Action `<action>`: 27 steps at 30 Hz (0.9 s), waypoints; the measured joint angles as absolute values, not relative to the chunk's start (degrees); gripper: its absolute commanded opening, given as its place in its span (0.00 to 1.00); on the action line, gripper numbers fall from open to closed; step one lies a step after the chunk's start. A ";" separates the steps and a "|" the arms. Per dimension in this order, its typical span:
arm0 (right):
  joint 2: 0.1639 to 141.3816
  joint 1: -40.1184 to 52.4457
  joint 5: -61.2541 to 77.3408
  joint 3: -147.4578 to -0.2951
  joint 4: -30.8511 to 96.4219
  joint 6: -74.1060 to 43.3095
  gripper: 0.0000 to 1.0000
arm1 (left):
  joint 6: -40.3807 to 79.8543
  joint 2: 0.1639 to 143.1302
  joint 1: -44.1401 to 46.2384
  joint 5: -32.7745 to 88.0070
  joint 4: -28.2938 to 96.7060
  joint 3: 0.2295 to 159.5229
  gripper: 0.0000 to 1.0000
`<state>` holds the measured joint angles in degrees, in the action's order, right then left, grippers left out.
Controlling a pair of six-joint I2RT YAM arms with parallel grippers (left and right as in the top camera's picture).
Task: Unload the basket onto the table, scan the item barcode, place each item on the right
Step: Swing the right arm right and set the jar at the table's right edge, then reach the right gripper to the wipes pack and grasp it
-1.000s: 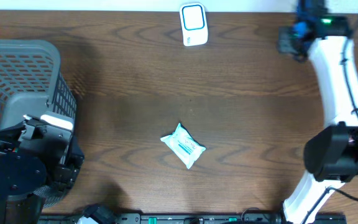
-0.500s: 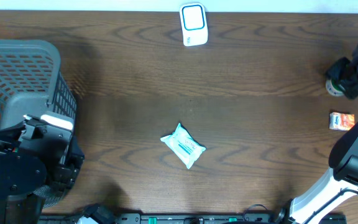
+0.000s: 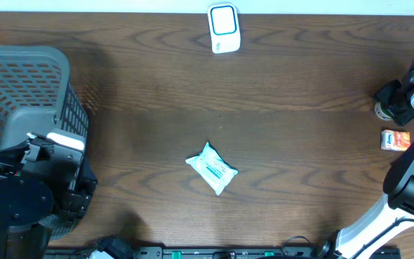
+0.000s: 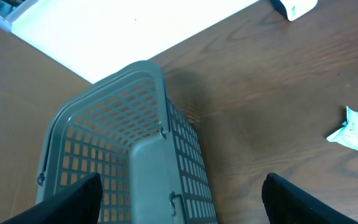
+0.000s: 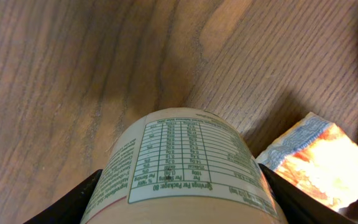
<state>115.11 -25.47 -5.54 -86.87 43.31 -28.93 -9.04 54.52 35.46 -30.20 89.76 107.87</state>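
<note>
Clamping tub (image 5: 188, 155) in right pincer (image 5: 182, 199), put-down step; holding left pincer (image 4: 188, 199) apart over basket (image 4: 104, 124). Next, probably: open right pincer, leave tub on table, move away.

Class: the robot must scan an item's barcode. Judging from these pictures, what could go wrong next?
1. The right jaws hold the round bottle across its smooth label, so it may slip or twist while being set down.
2. Only the nutrition table shows, with no barcode in sight, so the wrong side might face up on the table.
3. The orange packet lies near the bottle, and the arm could knock it when it moves off.
</note>
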 measured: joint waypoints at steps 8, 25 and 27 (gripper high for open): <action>120.22 -25.47 -5.13 -86.41 43.90 -29.34 0.55 | -9.04 54.52 35.46 -30.20 89.76 107.87 0.82; 118.17 -28.69 -3.75 -107.31 66.39 -29.52 0.99 | -9.04 54.52 35.46 -30.20 89.78 107.87 0.82; 115.83 -28.86 -3.11 -112.49 70.15 -29.52 0.99 | -9.04 54.52 35.46 -30.20 89.78 107.87 0.82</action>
